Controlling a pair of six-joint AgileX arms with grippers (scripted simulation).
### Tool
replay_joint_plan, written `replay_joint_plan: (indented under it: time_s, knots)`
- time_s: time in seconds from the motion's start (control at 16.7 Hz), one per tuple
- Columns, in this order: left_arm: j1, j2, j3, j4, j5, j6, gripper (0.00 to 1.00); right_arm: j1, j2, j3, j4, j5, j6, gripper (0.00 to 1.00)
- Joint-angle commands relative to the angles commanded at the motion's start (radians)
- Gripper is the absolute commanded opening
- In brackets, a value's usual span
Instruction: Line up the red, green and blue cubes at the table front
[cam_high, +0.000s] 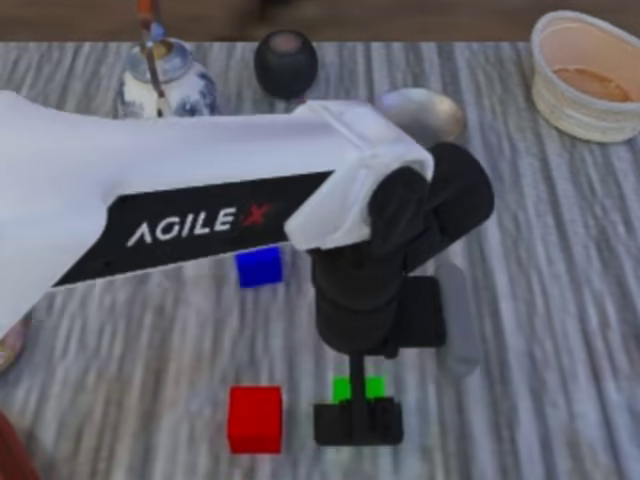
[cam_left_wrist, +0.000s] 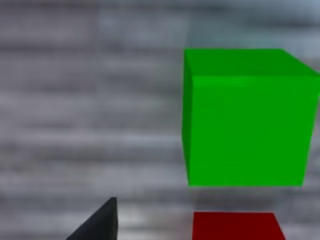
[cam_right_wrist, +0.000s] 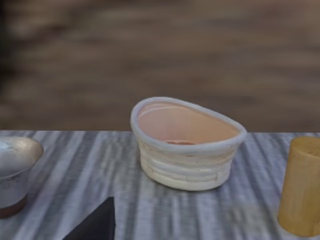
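Observation:
The green cube (cam_high: 358, 388) rests on the table (cam_high: 540, 300) near the front, a short gap to the right of the red cube (cam_high: 254, 418). Farther back, the blue cube (cam_high: 259, 267) lies partly under my left arm. My left gripper (cam_high: 358, 422) hangs open over the green cube's front side. In the left wrist view the green cube (cam_left_wrist: 245, 120) sits free ahead of one dark fingertip (cam_left_wrist: 100, 225), with the red cube (cam_left_wrist: 235, 226) beside it. My right arm is out of the top view; its wrist view shows one fingertip (cam_right_wrist: 97, 225) with nothing held.
Along the back edge stand a blue-and-white teapot (cam_high: 165, 80), a black round object (cam_high: 286, 62), a silver bowl (cam_high: 425, 112) and a pale basket-like bowl (cam_high: 585, 75). A wooden cylinder (cam_right_wrist: 302, 186) stands beside that bowl.

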Motion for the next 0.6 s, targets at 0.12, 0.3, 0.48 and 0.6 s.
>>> replay_joint_plan:
  time_s: [0.12, 0.3, 0.48, 0.6]
  knots:
    - [0.005, -0.017, 0.024, -0.032, 0.000, -0.002, 1.00, 0.000, 0.000, 0.000, 0.000, 0.000, 0.000, 1.00]
    - [0.006, -0.018, 0.025, -0.033, 0.000, -0.003, 1.00, 0.000, 0.000, 0.000, 0.000, 0.000, 0.000, 1.00]
    - [0.005, -0.010, 0.028, -0.033, 0.000, -0.015, 1.00, 0.000, 0.000, 0.000, 0.000, 0.000, 0.000, 1.00]
    - [0.022, 0.009, 0.052, -0.041, -0.001, -0.069, 1.00, 0.000, 0.000, 0.000, 0.000, 0.000, 0.000, 1.00]
